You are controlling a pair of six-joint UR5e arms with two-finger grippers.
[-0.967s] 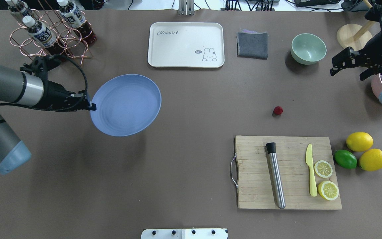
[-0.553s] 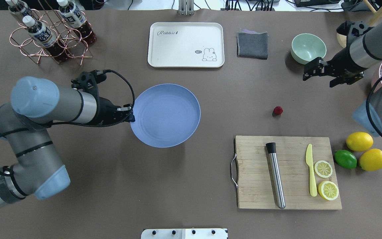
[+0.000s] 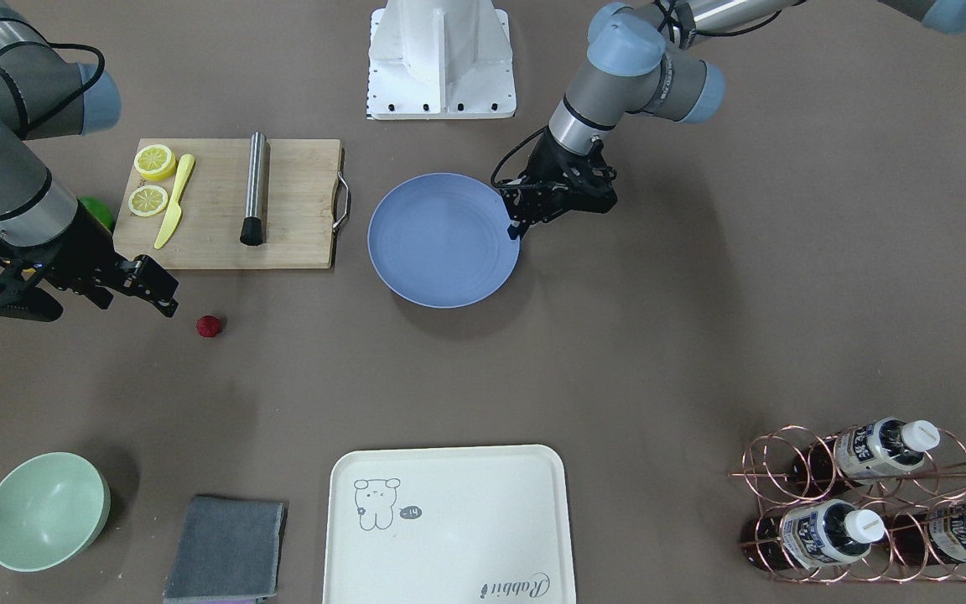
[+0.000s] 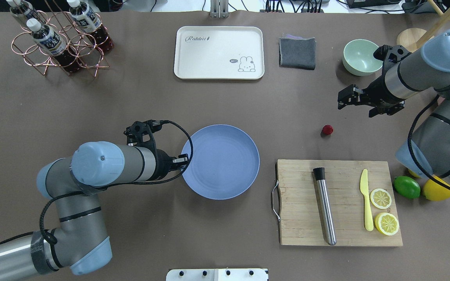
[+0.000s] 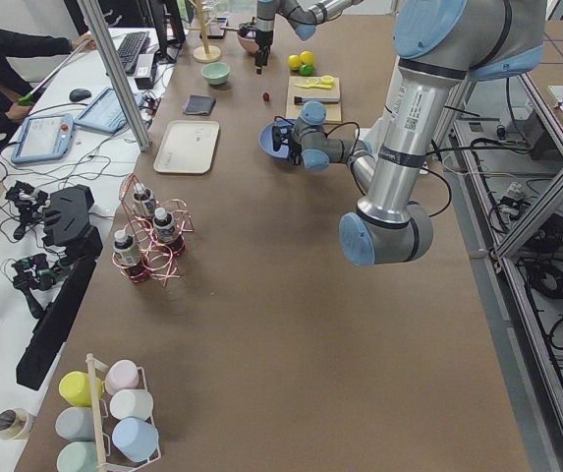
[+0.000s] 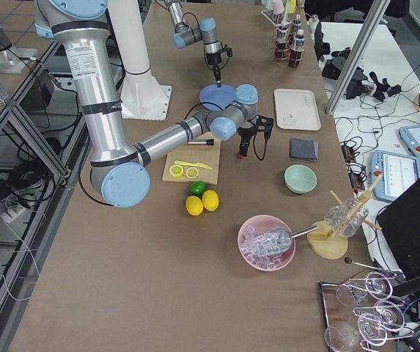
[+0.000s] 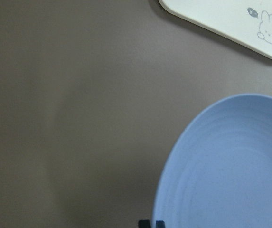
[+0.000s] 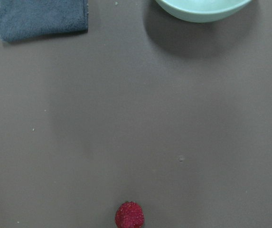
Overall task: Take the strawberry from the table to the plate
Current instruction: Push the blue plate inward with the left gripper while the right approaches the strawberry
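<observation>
On my screens, the round blue plate [image 4: 225,171] looks smooth and matt against the dull grey-brown table covering [image 4: 209,109]; the small dark red strawberry [image 8: 129,214] is bumpy, the rectangular cutting board [image 4: 299,218] grained wood, its slim silver cylinder [image 4: 325,210] brushed metal.

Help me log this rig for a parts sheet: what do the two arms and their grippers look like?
The left arm and right arm are silver-grey tubes with pale blue joint caps and black seams. The left gripper and right gripper are black, two-fingered. A black cable loops off each wrist. Any lettering is too small to read.
</observation>
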